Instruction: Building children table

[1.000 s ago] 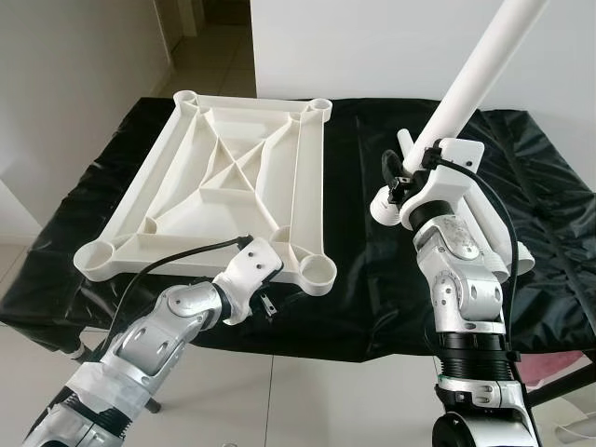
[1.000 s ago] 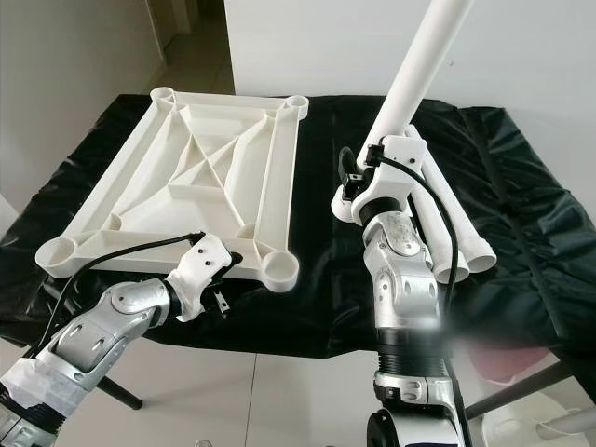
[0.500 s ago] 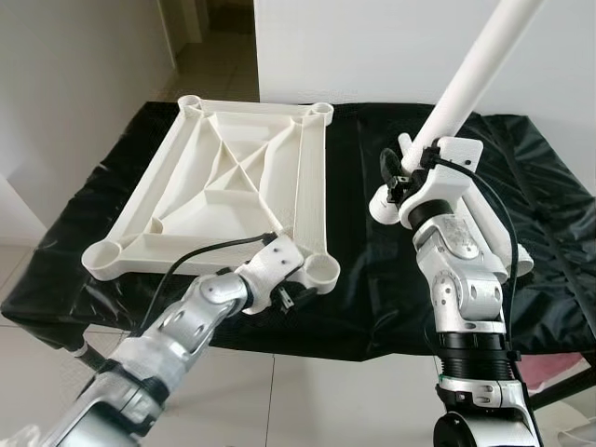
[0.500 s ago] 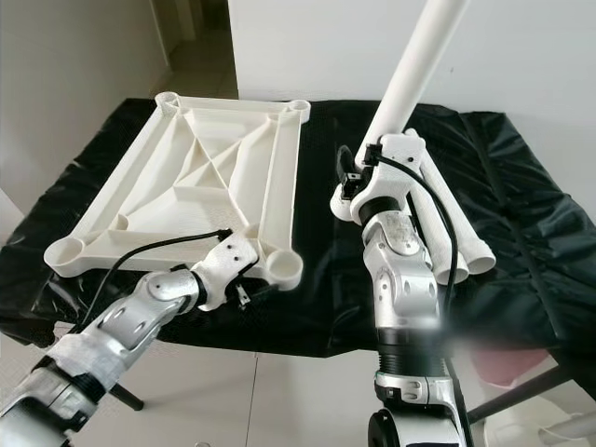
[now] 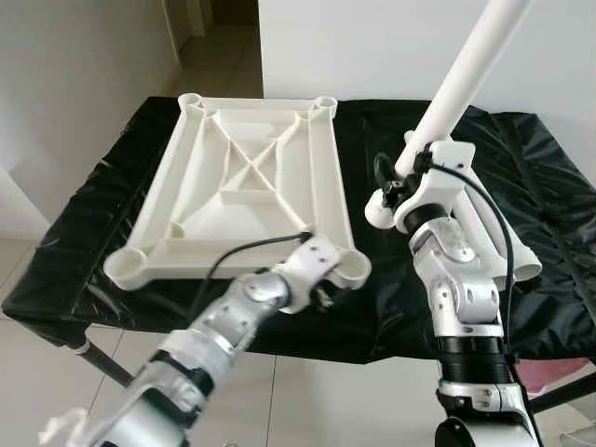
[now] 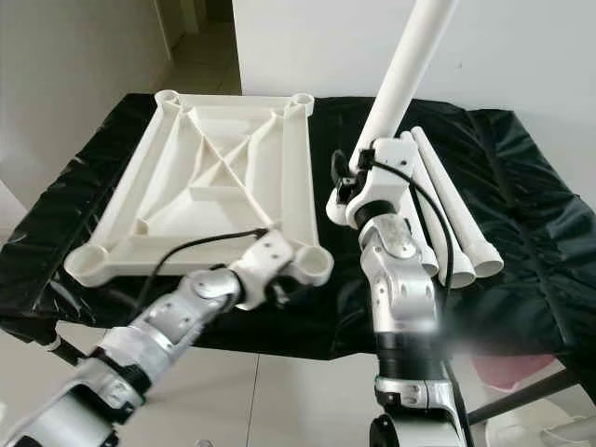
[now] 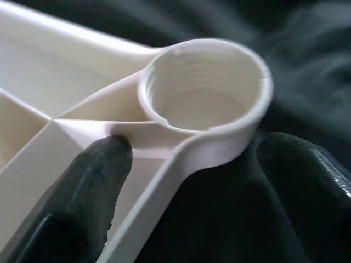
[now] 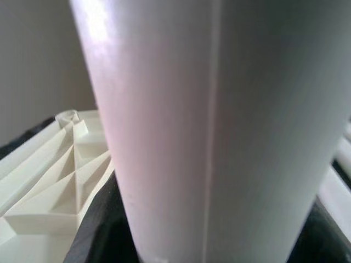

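White plastic tabletop (image 5: 247,200) lies underside up on black sheet (image 5: 372,223) covering a table. Left gripper (image 7: 192,181) sits at its near corner socket (image 7: 205,90), fingers spread, 1 fingertip (image 7: 101,164) inside the frame against a rib, the other outside the rim on the sheet, nothing clamped. Right gripper (image 5: 396,177), just right of the tabletop, grips a white leg tube (image 5: 461,79) that tilts up and away. 3 more leg tubes (image 6: 456,237) lie side by side on the sheet, right of that gripper.
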### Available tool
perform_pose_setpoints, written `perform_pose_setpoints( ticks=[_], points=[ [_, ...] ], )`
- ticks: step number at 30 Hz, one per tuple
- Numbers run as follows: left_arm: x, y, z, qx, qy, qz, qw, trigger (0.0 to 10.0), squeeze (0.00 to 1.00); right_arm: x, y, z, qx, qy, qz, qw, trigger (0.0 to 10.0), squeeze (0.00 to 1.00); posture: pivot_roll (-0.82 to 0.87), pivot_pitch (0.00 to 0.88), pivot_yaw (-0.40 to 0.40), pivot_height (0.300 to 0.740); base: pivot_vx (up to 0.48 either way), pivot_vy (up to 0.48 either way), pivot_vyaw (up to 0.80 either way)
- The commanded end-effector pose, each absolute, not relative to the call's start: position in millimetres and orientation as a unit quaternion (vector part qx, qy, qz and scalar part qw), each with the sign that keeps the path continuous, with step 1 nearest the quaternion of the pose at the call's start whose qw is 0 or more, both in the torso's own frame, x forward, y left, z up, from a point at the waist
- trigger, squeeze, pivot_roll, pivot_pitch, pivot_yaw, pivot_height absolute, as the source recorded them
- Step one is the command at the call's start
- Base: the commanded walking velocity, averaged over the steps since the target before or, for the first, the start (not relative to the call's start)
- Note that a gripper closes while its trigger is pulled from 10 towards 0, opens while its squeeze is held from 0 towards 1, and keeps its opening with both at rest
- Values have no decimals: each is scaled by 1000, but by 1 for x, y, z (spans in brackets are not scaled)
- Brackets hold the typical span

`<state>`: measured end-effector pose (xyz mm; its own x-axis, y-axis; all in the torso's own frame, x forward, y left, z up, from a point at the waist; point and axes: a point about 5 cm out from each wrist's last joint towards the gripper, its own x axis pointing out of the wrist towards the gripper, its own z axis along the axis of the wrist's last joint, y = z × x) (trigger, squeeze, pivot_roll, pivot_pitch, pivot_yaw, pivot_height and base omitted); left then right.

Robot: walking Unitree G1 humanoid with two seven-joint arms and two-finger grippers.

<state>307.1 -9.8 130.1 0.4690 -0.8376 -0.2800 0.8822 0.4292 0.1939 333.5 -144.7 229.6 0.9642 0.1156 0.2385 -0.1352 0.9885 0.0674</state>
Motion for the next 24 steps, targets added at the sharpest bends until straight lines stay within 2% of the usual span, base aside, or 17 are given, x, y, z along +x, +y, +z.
perform_pose_setpoints(
  ticks=[1, 5, 9, 12, 15, 24],
  points=[
    [303, -15, 127, 166, 72, -527, 831, 10000, 0, 333, -145, 231, 37, -125, 64, 989, 10000, 0, 6, 85, 44, 740, 0, 0, 0],
    [299, -27, 134, 153, 58, -538, 827, 10000, 0, 332, -142, 221, 24, -114, 74, 990, 10000, 0, -4, 85, 48, 740, 0, 0, 0],
    [302, -18, 140, 148, 47, -536, 830, 10000, 0, 331, -139, 210, 15, -102, 87, 991, 10000, 0, -1, 86, 47, 740, 0, 0, 0],
    [308, -5, 144, 149, 44, -524, 838, 10000, 0, 329, -135, 206, 11, -98, 101, 990, 10000, 0, 3, 86, 45, 740, 0, 0, 0],
    [318, 24, 152, 158, 37, -500, 851, 10000, 0, 327, -129, 199, 12, -93, 120, 988, 10000, 0, 12, 88, 38, 740, 0, 0, 0],
    [321, 67, 172, 157, 22, -471, 868, 10000, 0, 319, -125, 193, 6, -98, 138, 985, 10000, 0, 19, 93, 26, 740, 0, 0, 0]
  ],
)
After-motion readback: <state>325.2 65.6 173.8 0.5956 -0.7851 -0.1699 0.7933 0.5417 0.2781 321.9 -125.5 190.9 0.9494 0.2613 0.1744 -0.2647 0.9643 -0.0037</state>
